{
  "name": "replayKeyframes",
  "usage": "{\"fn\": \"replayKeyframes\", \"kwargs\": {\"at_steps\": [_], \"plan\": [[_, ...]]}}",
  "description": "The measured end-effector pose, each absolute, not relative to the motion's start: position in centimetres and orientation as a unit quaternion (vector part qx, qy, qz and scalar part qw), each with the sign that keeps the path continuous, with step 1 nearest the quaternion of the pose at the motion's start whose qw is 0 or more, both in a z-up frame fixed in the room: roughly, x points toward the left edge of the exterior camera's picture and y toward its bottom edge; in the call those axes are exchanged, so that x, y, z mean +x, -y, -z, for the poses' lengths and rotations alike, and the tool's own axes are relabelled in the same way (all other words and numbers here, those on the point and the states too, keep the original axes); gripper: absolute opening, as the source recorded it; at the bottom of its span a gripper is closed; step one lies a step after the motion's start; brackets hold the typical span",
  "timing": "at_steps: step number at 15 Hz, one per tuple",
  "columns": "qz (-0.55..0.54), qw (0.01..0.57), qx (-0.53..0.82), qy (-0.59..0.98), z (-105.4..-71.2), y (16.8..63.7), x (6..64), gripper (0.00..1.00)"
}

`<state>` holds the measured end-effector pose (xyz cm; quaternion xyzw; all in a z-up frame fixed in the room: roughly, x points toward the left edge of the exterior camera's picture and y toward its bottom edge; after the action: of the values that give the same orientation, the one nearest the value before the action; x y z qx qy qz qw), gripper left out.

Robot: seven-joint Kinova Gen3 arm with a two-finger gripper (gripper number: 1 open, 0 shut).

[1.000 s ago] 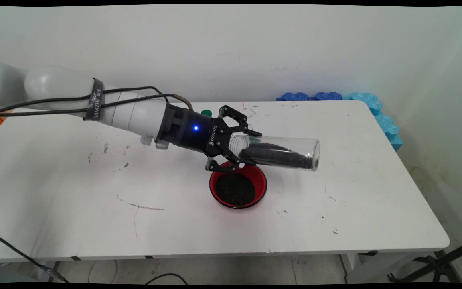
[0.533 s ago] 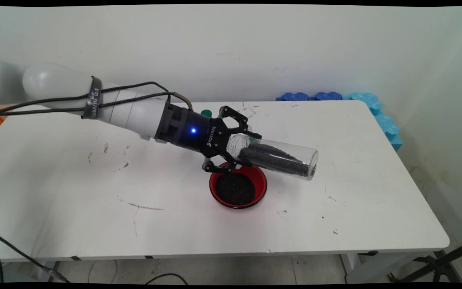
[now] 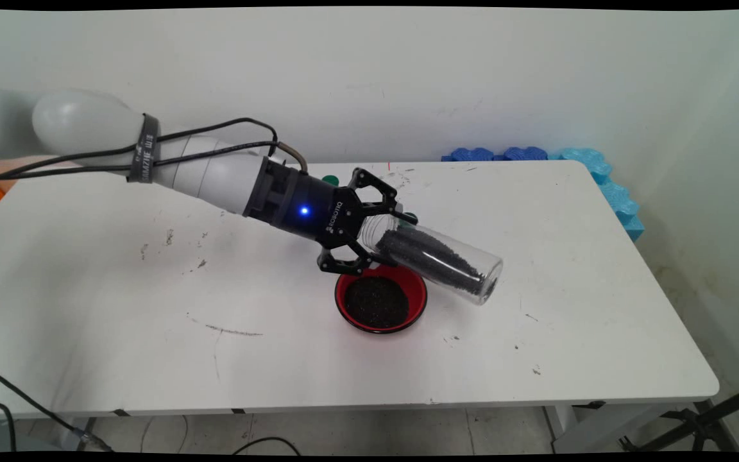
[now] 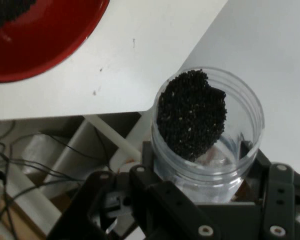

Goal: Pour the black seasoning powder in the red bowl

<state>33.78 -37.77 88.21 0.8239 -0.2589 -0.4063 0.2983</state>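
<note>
The gripper [image 3: 369,224] is clamped on a clear jar [image 3: 437,256] of black granules [image 4: 191,114], tilted above the red bowl [image 3: 380,296] mid-table.

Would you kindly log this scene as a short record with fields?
Hand: black two-finger hand, shut on clear plastic jar
Jar contents: black granules
Jar pose: tilted, closed base lower, out to the right, open mouth at the hand
Below the hand: red bowl of black granules, standing on white table
Behind: green round object, mostly hidden
</note>
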Motion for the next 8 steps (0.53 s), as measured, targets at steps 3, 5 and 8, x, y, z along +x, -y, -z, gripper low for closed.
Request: {"fn": "replayKeyframes", "kwargs": {"at_steps": [3, 5, 8], "plan": [[0.389, 0.305, 0.816, 0.301, -88.6, 38.0, 34.1, 0.0], [0.373, 0.313, 0.809, 0.331, -89.0, 38.4, 34.3, 0.0], [0.351, 0.321, 0.8, 0.366, -89.7, 39.0, 34.7, 0.0]]}}
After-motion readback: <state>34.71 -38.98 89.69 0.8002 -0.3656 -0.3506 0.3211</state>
